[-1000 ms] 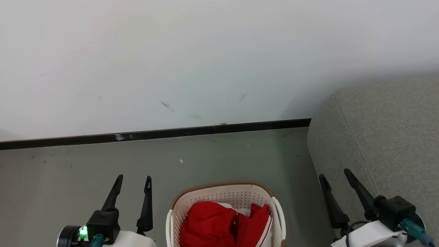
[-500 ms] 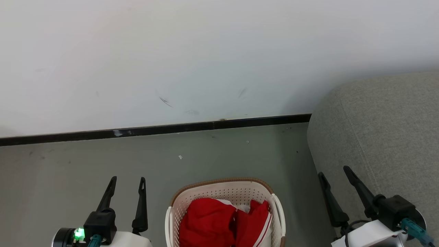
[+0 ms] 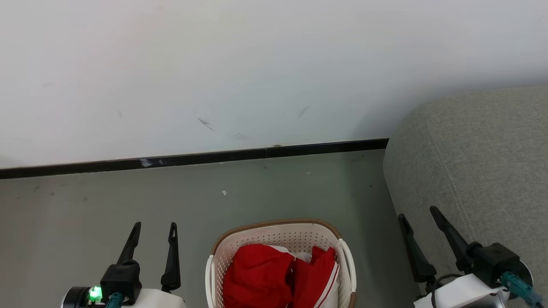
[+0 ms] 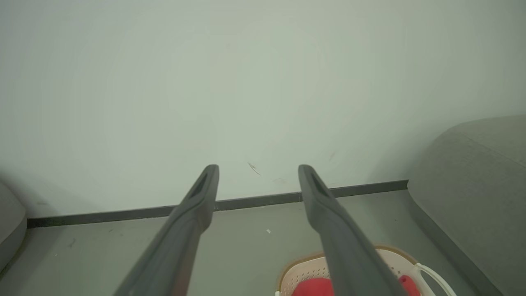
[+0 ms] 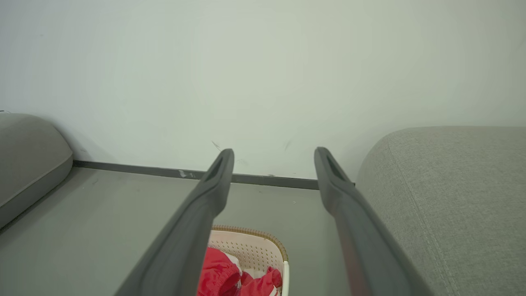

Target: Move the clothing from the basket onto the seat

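Red clothing [image 3: 278, 278] with a white stripe lies bunched in the cream-white basket [image 3: 239, 244], which stands on the floor at the bottom middle of the head view. The grey seat [image 3: 475, 162] rises at the right. My left gripper [image 3: 155, 224] is open left of the basket, with nothing between its fingers. My right gripper [image 3: 417, 211] is open too, right of the basket, at the seat's edge. The left wrist view catches the basket [image 4: 300, 271], some clothing [image 4: 310, 287] and the seat [image 4: 472, 181]. In the right wrist view the clothing [image 5: 222, 275] fills the basket [image 5: 254, 244] beside the seat [image 5: 452, 193].
A white wall [image 3: 257, 64] with a black baseboard [image 3: 192, 159] runs behind the basket. Grey floor [image 3: 278, 188] lies between them. Another grey cushioned piece [image 5: 28, 156] stands at the far left in the right wrist view.
The whole head picture has slid up a little, so the camera has tilted. The left gripper sits slightly lower and further left in it. Both grippers stay open.
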Motion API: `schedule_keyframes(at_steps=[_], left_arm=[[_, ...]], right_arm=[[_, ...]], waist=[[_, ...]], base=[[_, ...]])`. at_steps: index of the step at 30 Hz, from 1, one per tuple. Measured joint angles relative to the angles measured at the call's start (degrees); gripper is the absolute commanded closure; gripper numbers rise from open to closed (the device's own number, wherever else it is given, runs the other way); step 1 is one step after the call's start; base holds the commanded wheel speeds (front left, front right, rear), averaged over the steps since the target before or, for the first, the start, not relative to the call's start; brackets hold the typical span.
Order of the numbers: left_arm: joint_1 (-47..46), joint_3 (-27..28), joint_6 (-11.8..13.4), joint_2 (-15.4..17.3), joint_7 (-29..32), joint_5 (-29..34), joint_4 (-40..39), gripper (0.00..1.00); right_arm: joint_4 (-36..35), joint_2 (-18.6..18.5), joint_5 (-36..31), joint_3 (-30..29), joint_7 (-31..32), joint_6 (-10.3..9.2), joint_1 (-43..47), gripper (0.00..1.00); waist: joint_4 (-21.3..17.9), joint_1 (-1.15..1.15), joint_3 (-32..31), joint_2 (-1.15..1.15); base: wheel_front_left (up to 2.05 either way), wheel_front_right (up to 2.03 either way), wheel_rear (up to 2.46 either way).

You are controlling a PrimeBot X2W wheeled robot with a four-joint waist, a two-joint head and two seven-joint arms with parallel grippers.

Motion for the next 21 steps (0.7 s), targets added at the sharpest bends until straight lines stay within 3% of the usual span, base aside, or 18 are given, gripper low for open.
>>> schedule_keyframes(at_steps=[9,21], left_arm=[[-0.4,-0.7,-0.1,0.8,0.0,1.1,2.0,0.0],[-4.0,-3.3,-2.1,1.3,0.0,3.6,8.0,0.0]], right_arm=[[-1.2,0.0,0.0,-1.1,0.0,0.0,0.0,0.0],[-3.6,0.1,0.0,-3.0,0.0,0.01,-0.1,0.0]], waist=[[-0.3,0.0,1.5,0.0],[-1.2,0.0,5.0,0.0]], base=[[0.0,0.0,0.0],[0.0,0.0,0.0]])
